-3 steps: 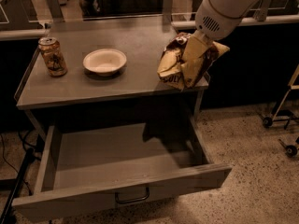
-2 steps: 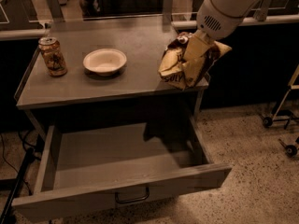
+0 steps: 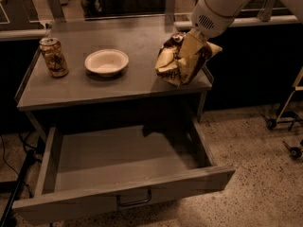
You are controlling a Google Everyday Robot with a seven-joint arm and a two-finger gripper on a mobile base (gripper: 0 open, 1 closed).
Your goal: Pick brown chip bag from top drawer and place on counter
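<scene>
The brown chip bag (image 3: 176,64) hangs crumpled in my gripper (image 3: 191,47), just over the right edge of the counter (image 3: 132,34). Its lower end looks close to or touching the tabletop; I cannot tell which. The gripper comes down from the upper right on a white arm and is shut on the bag's top. The top drawer (image 3: 124,198) is pulled wide open below the counter, its inside bare, with the wire pull handle (image 3: 135,200) on its front panel.
A printed drink can (image 3: 53,56) stands at the counter's left end, and a white bowl (image 3: 106,62) sits beside it. A long dark counter (image 3: 246,21) runs behind. Wheeled legs (image 3: 283,121) stand on the speckled floor at right. Cables lie at the lower left.
My gripper and the chip bag have shifted slightly left over the counter's right side. The drawer, can and bowl have not moved.
</scene>
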